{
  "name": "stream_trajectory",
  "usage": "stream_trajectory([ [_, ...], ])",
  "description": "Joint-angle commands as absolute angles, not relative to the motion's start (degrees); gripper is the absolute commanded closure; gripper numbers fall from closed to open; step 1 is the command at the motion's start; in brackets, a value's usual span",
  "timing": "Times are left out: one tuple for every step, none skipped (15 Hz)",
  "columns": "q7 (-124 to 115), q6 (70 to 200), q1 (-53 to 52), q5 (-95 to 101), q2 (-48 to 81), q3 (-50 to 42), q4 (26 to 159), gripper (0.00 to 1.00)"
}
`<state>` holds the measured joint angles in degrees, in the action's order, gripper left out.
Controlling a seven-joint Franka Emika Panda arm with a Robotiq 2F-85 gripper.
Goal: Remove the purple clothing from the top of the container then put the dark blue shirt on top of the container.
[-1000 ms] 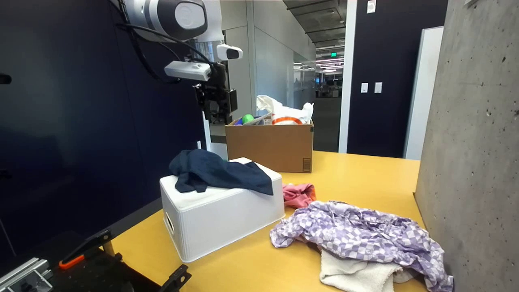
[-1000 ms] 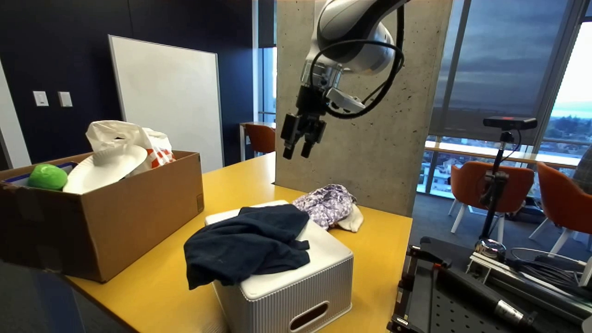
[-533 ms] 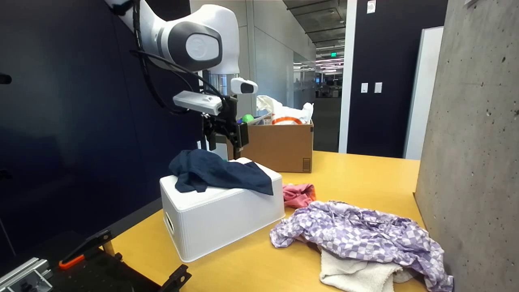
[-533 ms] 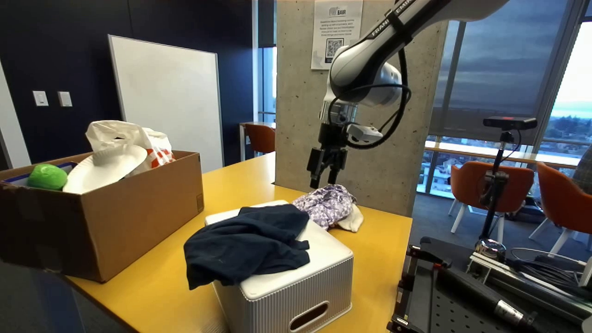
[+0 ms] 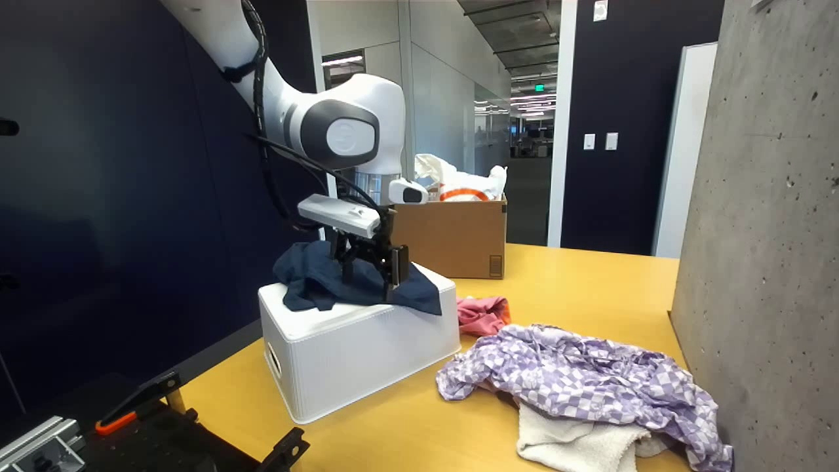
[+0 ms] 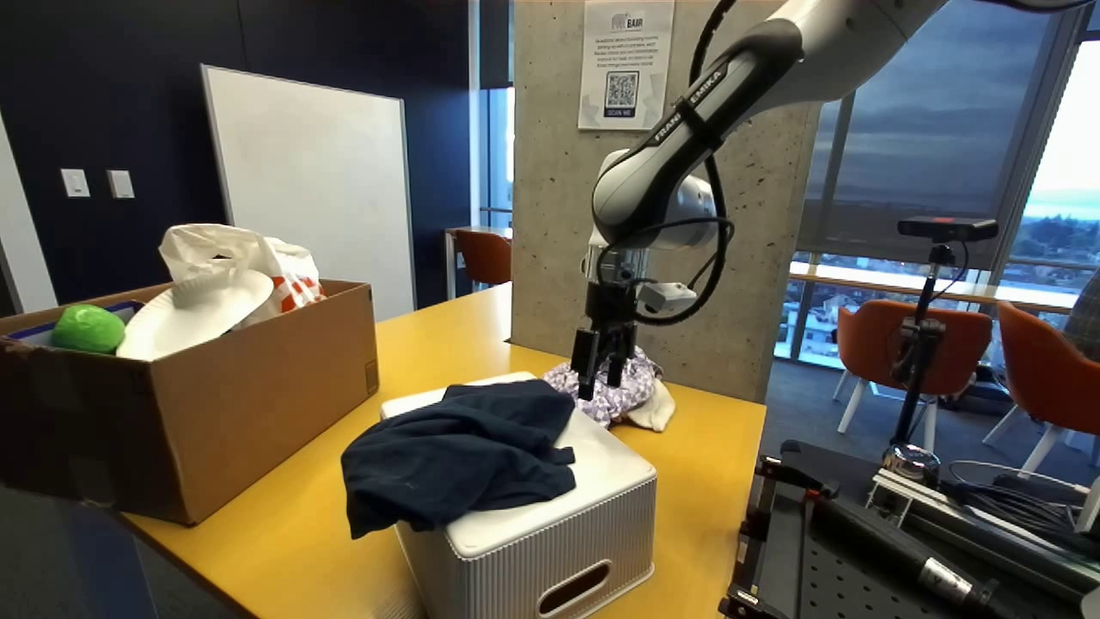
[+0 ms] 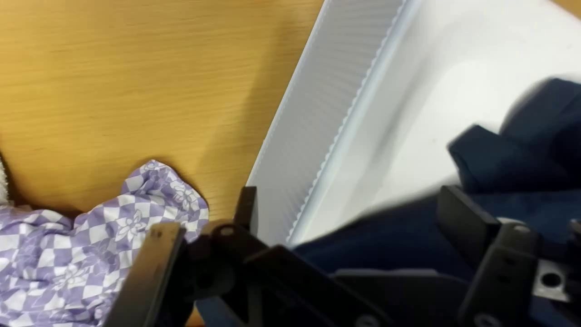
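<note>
The dark blue shirt (image 5: 308,269) lies crumpled on top of the white ribbed container (image 5: 367,367). In an exterior view the shirt (image 6: 447,464) hangs over one edge of the container (image 6: 593,516). The purple checked clothing (image 5: 583,380) lies on the table beside the container, and it also shows in the wrist view (image 7: 59,272). My gripper (image 5: 368,284) points down with its fingers wide apart and nothing between them. In the wrist view the gripper (image 7: 349,204) straddles the container's edge and part of the shirt (image 7: 517,163) below. I cannot tell whether a fingertip touches the shirt.
A white towel (image 5: 577,442) lies partly under the purple clothing. A pink cloth (image 5: 484,316) lies behind the container. A full cardboard box (image 6: 275,387) stands on the yellow table (image 5: 577,282). A concrete pillar (image 5: 760,229) borders the table.
My gripper has come down from high above to just over the end of the container. It stays open. The shirt, the purple clothing and the container have not moved.
</note>
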<state>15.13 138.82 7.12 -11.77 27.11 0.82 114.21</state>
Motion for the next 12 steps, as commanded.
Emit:
stream_trajectory([
  [15.2,137.7,8.2,-13.1,30.2,2.6,108.5,0.0],
  [14.9,137.4,8.5,-14.1,30.4,3.2,107.4,0.0],
  [14.0,136.8,8.9,-15.9,29.9,3.7,106.7,0.0],
  [13.6,136.7,9.0,-16.9,29.5,3.9,106.3,0.0],
  [14.1,135.0,8.9,-16.7,28.8,4.0,106.1,0.0],
  [14.5,132.8,8.6,-15.4,28.5,3.4,105.7,0.0],
  [17.8,127.3,8.9,-13.3,28.1,3.4,105.4,0.0],
  [18.7,124.0,8.9,-13.1,27.6,3.5,105.4,0.0],
  [19.6,120.6,9.2,-13.6,26.7,3.5,105.8,0.0],
  [17.3,126.0,7.9,-14.0,28.6,2.8,105.5,0.0],
  [18.0,123.6,8.0,-14.0,28.2,2.7,105.4,0.0],
  [18.5,122.5,8.1,-14.0,27.9,2.7,105.4,0.0],
])
